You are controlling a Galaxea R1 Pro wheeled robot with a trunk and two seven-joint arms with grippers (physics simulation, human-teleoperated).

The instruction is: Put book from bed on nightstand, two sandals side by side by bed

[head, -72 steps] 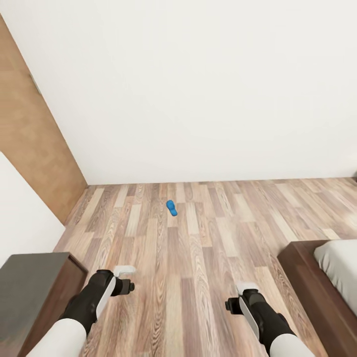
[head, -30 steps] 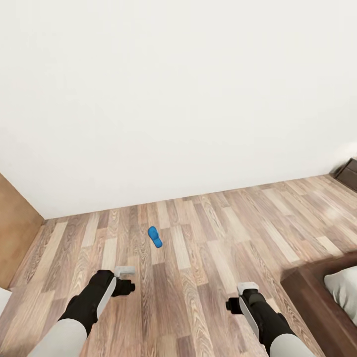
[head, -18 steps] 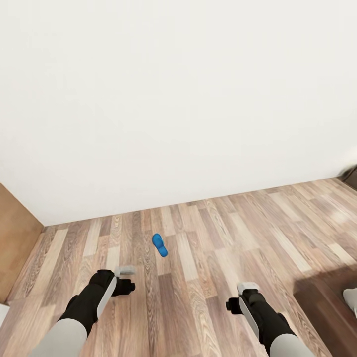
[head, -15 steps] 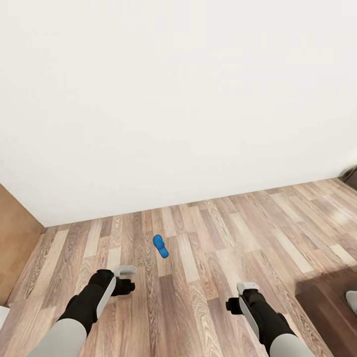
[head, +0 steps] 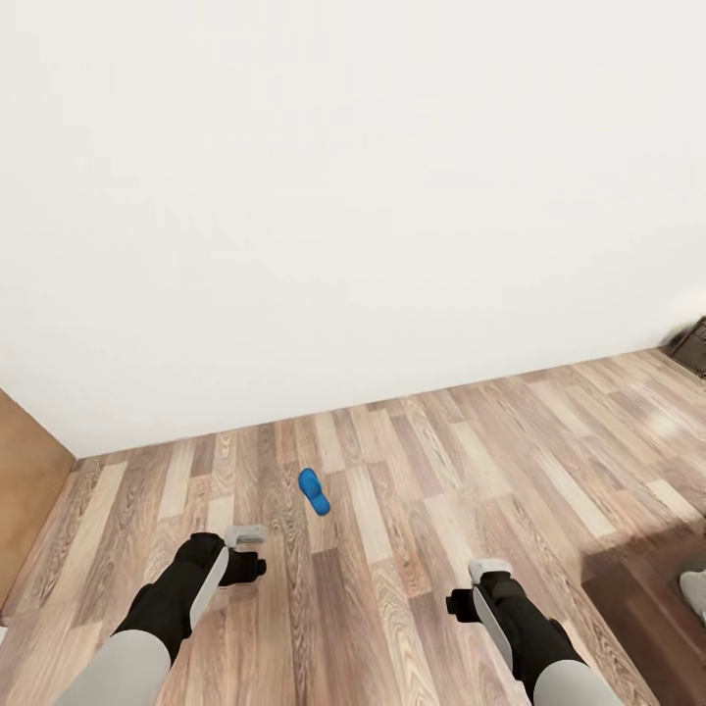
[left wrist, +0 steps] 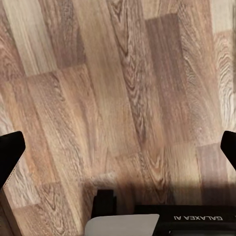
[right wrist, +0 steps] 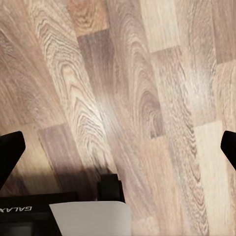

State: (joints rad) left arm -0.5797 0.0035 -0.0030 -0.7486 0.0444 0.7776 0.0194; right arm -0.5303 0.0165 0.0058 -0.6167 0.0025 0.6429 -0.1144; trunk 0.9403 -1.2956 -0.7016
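One bright-blue sandal (head: 314, 491) lies alone on the wood-plank floor, a short way ahead of my left gripper (head: 250, 555) and a little to its right. My right gripper (head: 463, 594) hangs over bare floor, left of the bed's dark-brown frame corner (head: 637, 588). A sliver of the bed's grey mattress (head: 694, 590) shows at the picture's edge. Both wrist views look straight down at the planks. The left gripper (left wrist: 118, 153) and the right gripper (right wrist: 118, 150) are open, fingers wide apart, with nothing between them. The book is out of view.
A white wall (head: 353, 196) closes the room ahead. A brown door panel (head: 27, 500) stands at the far left. A dark wooden piece of furniture (head: 692, 343) peeks in at the right edge, too cut off to identify.
The camera has swung and moved: the dark cabinet at lower left has left the picture, less of the bed shows, and the sandal appears lower and nearer. Both arms keep their pose.
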